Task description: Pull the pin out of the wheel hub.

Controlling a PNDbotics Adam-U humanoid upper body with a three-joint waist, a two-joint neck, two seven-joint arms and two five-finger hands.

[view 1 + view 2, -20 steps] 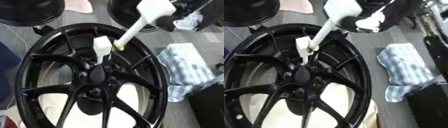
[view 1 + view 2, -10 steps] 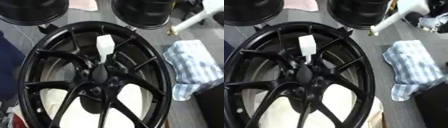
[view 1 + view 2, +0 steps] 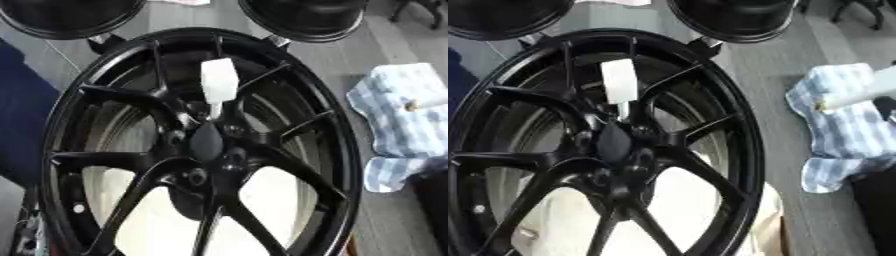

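**Desk:** Where is the pin right now?

**Operator:** I see the white pin with a blocky head (image 3: 219,82) standing in the large black multi-spoke wheel (image 3: 346,150). Its thin stem goes down just above the dark pointed centre hub (image 3: 206,142), and the head leans a little towards the far rim. It is seated in the wheel, not out of it.

**Desk:** And your hands?

**Operator:** Only my right hand shows, at the right edge, but I cannot tell whether the fingers are released or clenched. Nothing is touching the pin.

**Desk:** What is off to the right?

**Operator:** A crumpled blue-and-white checked cloth (image 3: 420,130) lies on the grey surface (image 3: 385,45), just beside the wheel's right rim. In my right eye view a white rod with a yellowish tip (image 3: 855,96) comes in from the right edge, and its tip is in the air in front of the cloth. I cannot make out what the rod belongs to.

**Desk:** Anything else around the wheel?

**Operator:** Two more round black wheel-like shapes sit at the far edge, one at upper left (image 3: 70,17) and one at upper right (image 3: 302,17), both close to the big wheel's rim. A dark blue mass (image 3: 22,115) runs along the left side. Through the near gaps between the spokes I see pale cream material (image 3: 271,200) under the wheel.
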